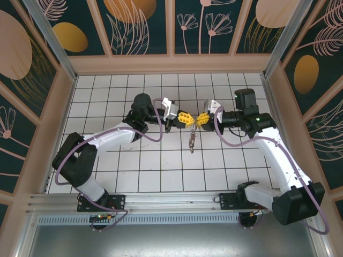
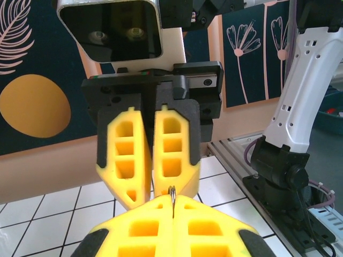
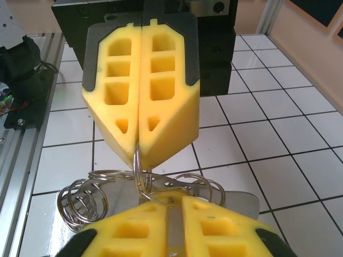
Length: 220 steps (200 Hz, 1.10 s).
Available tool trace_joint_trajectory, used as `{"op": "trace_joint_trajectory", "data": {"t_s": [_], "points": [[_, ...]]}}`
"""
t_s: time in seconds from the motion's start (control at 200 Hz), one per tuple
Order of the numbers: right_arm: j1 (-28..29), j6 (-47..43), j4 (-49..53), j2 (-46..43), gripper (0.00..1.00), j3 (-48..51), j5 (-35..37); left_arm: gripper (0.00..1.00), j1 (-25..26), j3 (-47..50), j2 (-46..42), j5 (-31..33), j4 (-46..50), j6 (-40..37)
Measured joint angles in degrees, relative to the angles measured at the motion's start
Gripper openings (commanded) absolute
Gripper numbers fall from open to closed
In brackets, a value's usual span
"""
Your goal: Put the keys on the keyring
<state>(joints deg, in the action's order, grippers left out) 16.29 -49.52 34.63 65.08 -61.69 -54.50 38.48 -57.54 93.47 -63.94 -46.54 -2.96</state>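
Over the middle of the table my left gripper [image 1: 185, 118] and right gripper [image 1: 202, 119] meet tip to tip. A small bunch of keys [image 1: 192, 143] dangles below them. In the left wrist view my left gripper [image 2: 172, 202] is shut on the thin silvery keyring [image 2: 173, 194], edge-on between its yellow pads. In the right wrist view that keyring [image 3: 138, 160] hangs from the left fingers [image 3: 161, 112]. My right gripper [image 3: 174, 201] is closing on a flat silvery key [image 3: 172, 227], whose head touches the ring. Several more silvery rings [image 3: 80, 201] hang beside it.
The floor is white tile [image 1: 161, 171] inside a walled pen with dark flowered panels [image 1: 139, 21]. An aluminium rail [image 1: 171, 201] runs along the near edge. The right arm's base [image 2: 284, 166] stands well to the right of the meeting grippers in the left wrist view.
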Motion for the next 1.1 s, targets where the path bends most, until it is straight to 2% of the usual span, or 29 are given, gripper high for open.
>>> {"op": "trace_joint_trajectory", "data": {"t_s": [0.015,0.46,0.5,0.656,0.781,1.101], "points": [[0.0,0.2,0.2,0.0,0.0,0.0,0.0,0.0,0.0,0.0,0.0,0.0,0.0,0.0],[3.6,3.2,0.3,2.4,0.0,0.0,2.8,0.0,0.2,0.0,1.6,-0.5,-3.7,1.8],[3.9,4.0,0.2,2.7,0.05,0.0,3.3,0.0,0.2,0.0,2.1,-0.5,-4.6,2.3],[4.2,5.8,-0.2,2.8,0.12,0.0,3.7,0.0,0.2,0.0,3.0,-0.3,-8.3,4.0],[3.2,5.6,-0.8,1.2,0.21,0.4,3.7,0.0,0.6,0.0,3.0,0.1,-10.4,4.6],[-0.9,1.6,-0.2,-6.4,0.27,0.7,4.1,0.0,1.3,0.0,3.0,1.0,-10.3,4.3]]}}
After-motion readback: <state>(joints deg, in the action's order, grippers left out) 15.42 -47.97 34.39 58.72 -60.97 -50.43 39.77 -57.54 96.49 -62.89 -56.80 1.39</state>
